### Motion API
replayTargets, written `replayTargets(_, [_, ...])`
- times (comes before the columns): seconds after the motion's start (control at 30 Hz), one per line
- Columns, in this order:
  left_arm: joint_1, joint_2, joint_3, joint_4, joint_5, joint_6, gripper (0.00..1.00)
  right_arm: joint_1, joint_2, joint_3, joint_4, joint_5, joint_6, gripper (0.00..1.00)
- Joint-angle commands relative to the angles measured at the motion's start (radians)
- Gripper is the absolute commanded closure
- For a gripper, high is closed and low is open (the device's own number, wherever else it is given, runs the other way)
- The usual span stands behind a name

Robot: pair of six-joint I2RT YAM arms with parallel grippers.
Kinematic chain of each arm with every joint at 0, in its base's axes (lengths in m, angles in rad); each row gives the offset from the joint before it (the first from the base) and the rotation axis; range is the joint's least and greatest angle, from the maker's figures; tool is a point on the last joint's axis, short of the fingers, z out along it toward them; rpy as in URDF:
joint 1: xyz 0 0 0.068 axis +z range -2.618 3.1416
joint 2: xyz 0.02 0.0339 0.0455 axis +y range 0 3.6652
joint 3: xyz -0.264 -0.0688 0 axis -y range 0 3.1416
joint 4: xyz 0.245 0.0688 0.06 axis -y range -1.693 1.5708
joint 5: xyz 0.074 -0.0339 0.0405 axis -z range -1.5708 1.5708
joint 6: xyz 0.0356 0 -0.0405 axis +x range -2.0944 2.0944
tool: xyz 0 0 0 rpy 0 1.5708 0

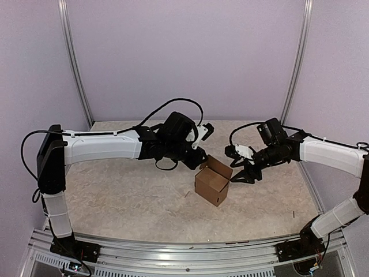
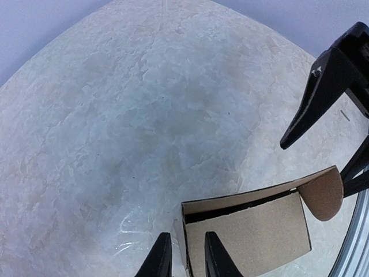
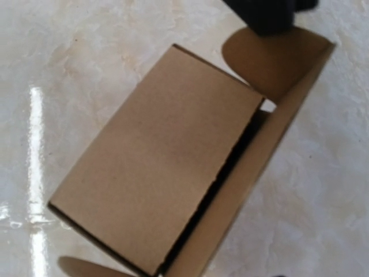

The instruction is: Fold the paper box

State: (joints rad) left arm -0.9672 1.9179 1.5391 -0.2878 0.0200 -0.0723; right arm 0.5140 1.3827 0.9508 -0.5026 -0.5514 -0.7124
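Observation:
The paper box (image 1: 212, 183) stands in the middle of the table as a small brown carton, its lid flap (image 1: 219, 167) raised at the back. My left gripper (image 1: 200, 157) reaches its back left corner. In the left wrist view that gripper (image 2: 184, 236) is narrowly open, and its fingers straddle the side wall of the box (image 2: 253, 236). A rounded tab (image 2: 323, 193) sticks out at the far end. My right gripper (image 1: 241, 175) hovers open just right of the box, its spread fingers (image 2: 323, 86) holding nothing. From the right wrist the box (image 3: 161, 167) fills the view.
The pale marbled table (image 1: 127, 190) is walled in by lilac panels with metal posts (image 1: 75, 63) at the back corners. A metal rail (image 1: 190, 248) runs along the near edge. A small speck (image 1: 293, 213) lies at the front right.

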Motion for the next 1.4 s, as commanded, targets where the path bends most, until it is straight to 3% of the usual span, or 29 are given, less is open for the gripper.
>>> replayTargets(0.0, [-0.001,0.036,0.038,-0.045,-0.016,0.016,0.81,0.018,-0.017,-0.016,0.006,0.016,0.01,0.37])
replayTargets(0.57, [0.004,0.045,0.066,-0.081,-0.007,-0.008,1.0,0.049,0.003,0.002,0.03,0.025,0.086,0.46])
replayTargets(1.37, [0.006,0.055,0.057,-0.104,0.011,-0.033,1.0,0.072,0.02,0.014,0.013,0.039,0.087,0.51])
